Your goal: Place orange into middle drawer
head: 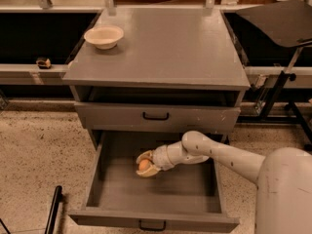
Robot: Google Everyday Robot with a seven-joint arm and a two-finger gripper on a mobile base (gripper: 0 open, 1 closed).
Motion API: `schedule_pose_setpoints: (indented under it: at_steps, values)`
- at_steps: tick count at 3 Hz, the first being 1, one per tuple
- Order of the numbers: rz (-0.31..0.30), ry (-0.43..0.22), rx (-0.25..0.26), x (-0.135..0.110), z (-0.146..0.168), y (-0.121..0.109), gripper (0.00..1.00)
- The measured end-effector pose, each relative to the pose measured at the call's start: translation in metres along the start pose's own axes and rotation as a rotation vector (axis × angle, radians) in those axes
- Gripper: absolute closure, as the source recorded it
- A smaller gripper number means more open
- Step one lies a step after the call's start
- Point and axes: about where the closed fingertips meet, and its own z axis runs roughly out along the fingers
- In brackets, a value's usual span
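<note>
The orange is a small round fruit held between the fingers of my gripper. The gripper is inside the open middle drawer, low over its grey floor near the middle. The fingers wrap around the orange above and below. I cannot tell whether the orange rests on the floor. My white arm reaches in from the right. The drawer is pulled out towards the camera, with a small black handle on its front.
A cream bowl stands on the cabinet top at the back left. The drawer above is closed, with a black handle. A black stand is to the right. A dark rod lies on the floor at the left.
</note>
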Motion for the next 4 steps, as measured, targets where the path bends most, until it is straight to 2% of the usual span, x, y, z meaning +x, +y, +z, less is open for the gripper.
schedule_pose_setpoints:
  at_steps: [1, 2, 3, 4]
  values:
    - [-0.13, 0.034, -0.022, 0.006, 0.004, 0.0, 1.0]
    - [-0.259, 0.08, 0.006, 0.006, 0.013, 0.011, 1.0]
    - [-0.292, 0.129, 0.028, 0.015, 0.028, 0.019, 1.0]
    - [-0.293, 0.132, 0.036, 0.016, 0.03, 0.018, 1.0]
